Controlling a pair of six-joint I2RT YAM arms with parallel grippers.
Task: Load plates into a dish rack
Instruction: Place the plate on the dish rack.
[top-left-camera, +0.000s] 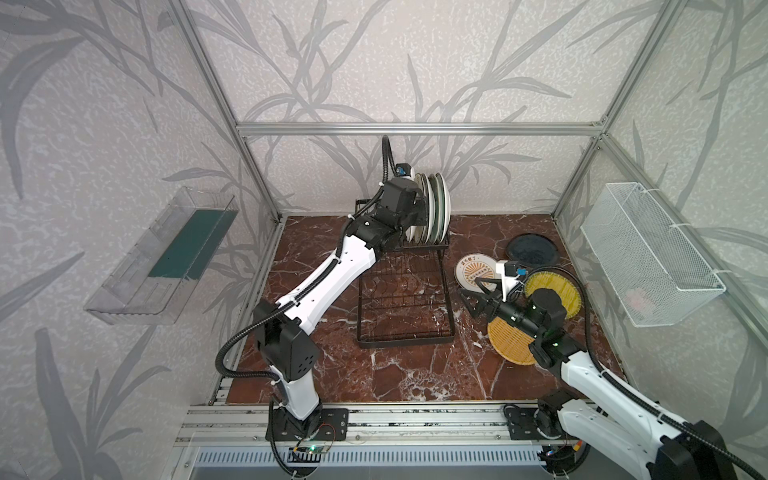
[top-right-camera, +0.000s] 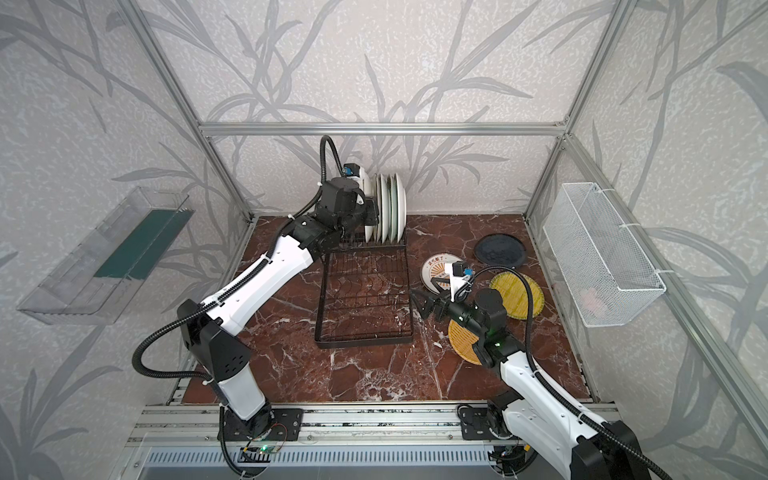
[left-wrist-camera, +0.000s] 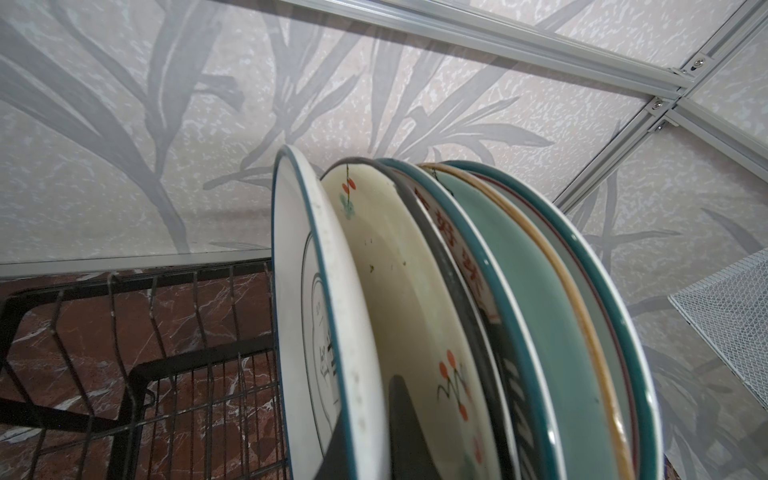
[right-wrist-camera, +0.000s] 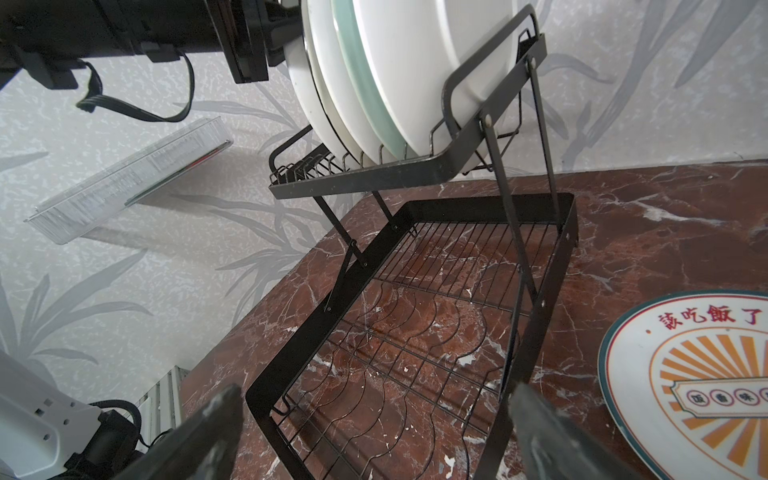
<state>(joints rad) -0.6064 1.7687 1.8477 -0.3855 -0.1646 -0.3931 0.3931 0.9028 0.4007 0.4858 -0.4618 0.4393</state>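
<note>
The left gripper (top-right-camera: 372, 208) sits above centre in both top views, at the raised upper basket (top-left-camera: 428, 243) of the black wire dish rack (top-left-camera: 449, 291). Its jaws are pinched almost together on the rim of a white teal-rimmed plate (left-wrist-camera: 332, 291). In the left wrist view one dark finger (left-wrist-camera: 399, 415) shows between that plate and the cream floral plate (left-wrist-camera: 395, 282) next to it. Past these, more plates stand on edge close together in the basket slots, among them a pale green plate (left-wrist-camera: 511, 291).

The lower grid tray (top-left-camera: 405, 336) lies flat on the red-brown marble tabletop (top-left-camera: 395, 374) at the centre of the frame, with no plate on it.

The right gripper (top-left-camera: 468, 291) hovers right of centre, between the rack's right edge and the sunburst plate (top-left-camera: 471, 270). Its jaws are spread wide and hold nothing, and its two fingers (right-wrist-camera: 208, 436) frame the rack in the right wrist view. The sunburst plate lies flat on the marble just beside the rack. The dark blue plate (top-left-camera: 532, 249) lies flat further right and towards the back wall. A yellow woven disc (top-left-camera: 555, 297) lies partly under the right arm, and the other woven disc (top-left-camera: 509, 345) lies nearer the front edge.

A clear plastic bin (top-left-camera: 166, 257) hangs on the wall at the left of the frame. A white mesh basket (top-left-camera: 652, 257) hangs on the wall at the right.
</note>
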